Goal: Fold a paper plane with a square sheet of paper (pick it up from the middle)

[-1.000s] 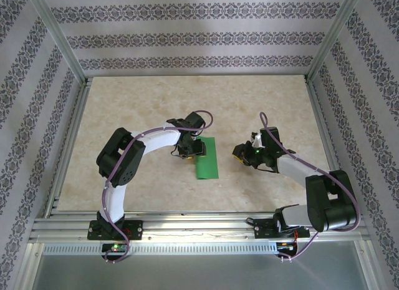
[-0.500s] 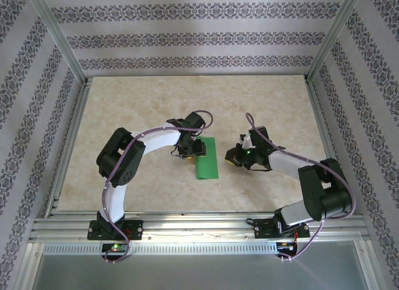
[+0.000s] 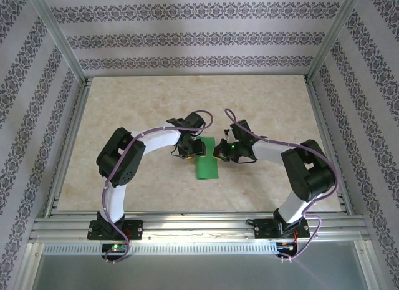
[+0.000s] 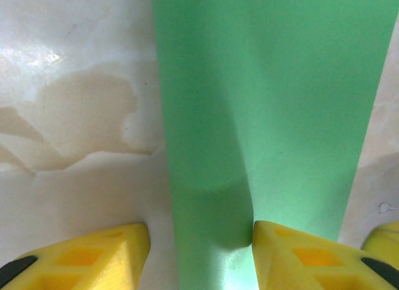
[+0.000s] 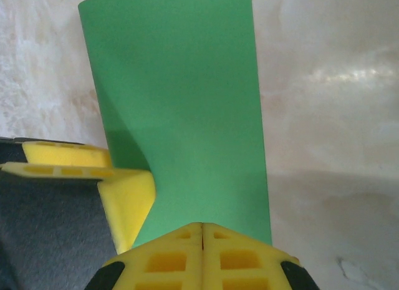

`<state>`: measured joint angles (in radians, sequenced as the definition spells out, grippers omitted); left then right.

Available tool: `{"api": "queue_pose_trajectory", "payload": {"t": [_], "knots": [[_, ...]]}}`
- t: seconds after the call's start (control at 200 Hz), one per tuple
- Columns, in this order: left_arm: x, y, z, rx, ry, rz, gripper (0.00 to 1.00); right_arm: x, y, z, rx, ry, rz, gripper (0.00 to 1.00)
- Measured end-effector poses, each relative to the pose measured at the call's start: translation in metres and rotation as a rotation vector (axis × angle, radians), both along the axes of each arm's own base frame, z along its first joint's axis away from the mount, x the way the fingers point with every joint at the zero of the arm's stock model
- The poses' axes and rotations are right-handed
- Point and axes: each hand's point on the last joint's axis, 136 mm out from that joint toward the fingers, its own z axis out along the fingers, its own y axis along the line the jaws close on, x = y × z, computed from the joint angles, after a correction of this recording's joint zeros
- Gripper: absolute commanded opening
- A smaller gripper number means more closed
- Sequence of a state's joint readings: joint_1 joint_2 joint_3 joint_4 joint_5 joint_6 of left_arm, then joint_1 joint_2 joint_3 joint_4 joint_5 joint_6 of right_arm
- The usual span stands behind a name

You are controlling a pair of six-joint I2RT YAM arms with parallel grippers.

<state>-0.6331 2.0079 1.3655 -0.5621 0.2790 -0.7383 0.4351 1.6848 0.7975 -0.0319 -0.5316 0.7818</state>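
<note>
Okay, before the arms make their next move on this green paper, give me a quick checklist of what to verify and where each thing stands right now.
1. The left tool is open, with one finger on the square sheet of paper: ok.
2. The right tool is shut at the paper's edge: ok.
3. Paper actually pinched between the right tool's fingers: cannot tell.
4. Paper lying flat on the table: not ok, it bows up beside the left tool's finger.
5. Tools apart from each other: ok, though close.
6. Pointed nose folded: not ok, the paper is a plain strip.
</note>
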Motion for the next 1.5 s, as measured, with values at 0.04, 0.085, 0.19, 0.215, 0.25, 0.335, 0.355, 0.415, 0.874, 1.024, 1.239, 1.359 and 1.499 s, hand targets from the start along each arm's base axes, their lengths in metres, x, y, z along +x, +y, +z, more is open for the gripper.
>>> {"api": "queue_pose_trajectory", "payload": {"t": [0.04, 0.085, 0.19, 0.215, 0.25, 0.335, 0.355, 0.415, 0.874, 1.024, 1.239, 1.359, 1.499], "knots": [[0.0, 0.0, 0.0, 0.0, 0.0, 0.0, 0.49, 0.002, 0.001, -0.002, -0.006, 0.001, 0.004, 0.0], [0.0, 0.0, 0.0, 0.0, 0.0, 0.0, 0.49, 0.003, 0.004, -0.004, -0.012, 0.004, 0.008, 0.0], [0.0, 0.0, 0.0, 0.0, 0.0, 0.0, 0.49, 0.004, 0.008, -0.008, -0.024, 0.008, 0.02, 0.0], [0.0, 0.0, 0.0, 0.0, 0.0, 0.0, 0.49, 0.004, 0.008, -0.01, -0.027, 0.011, 0.021, 0.0], [0.0, 0.0, 0.0, 0.0, 0.0, 0.0, 0.49, 0.004, 0.008, -0.011, -0.032, 0.012, 0.023, 0.0], [0.0, 0.0, 0.0, 0.0, 0.0, 0.0, 0.49, 0.002, 0.006, -0.018, -0.058, 0.021, 0.031, 0.0], [0.0, 0.0, 0.0, 0.0, 0.0, 0.0, 0.49, 0.001, 0.005, -0.02, -0.066, 0.025, 0.031, 0.0], [0.0, 0.0, 0.0, 0.0, 0.0, 0.0, 0.49, 0.001, 0.004, -0.022, -0.074, 0.022, 0.033, 0.0], [-0.001, 0.002, 0.014, -0.052, -0.041, 0.025, 0.51, 0.001, 0.005, -0.023, -0.073, -0.006, 0.076, 0.0], [0.006, 0.012, 0.047, -0.142, -0.124, 0.077, 0.21, 0.002, 0.007, -0.023, -0.067, -0.009, 0.081, 0.0], [0.017, 0.006, 0.074, -0.377, -0.205, 0.104, 0.0, 0.002, 0.006, -0.023, -0.067, -0.008, 0.08, 0.0], [0.016, -0.01, 0.069, -0.47, -0.178, 0.079, 0.0, 0.002, 0.006, -0.023, -0.067, -0.008, 0.08, 0.0], [0.017, -0.022, 0.059, -0.535, -0.149, 0.064, 0.0, 0.002, 0.005, -0.023, -0.067, -0.006, 0.078, 0.0]]}}
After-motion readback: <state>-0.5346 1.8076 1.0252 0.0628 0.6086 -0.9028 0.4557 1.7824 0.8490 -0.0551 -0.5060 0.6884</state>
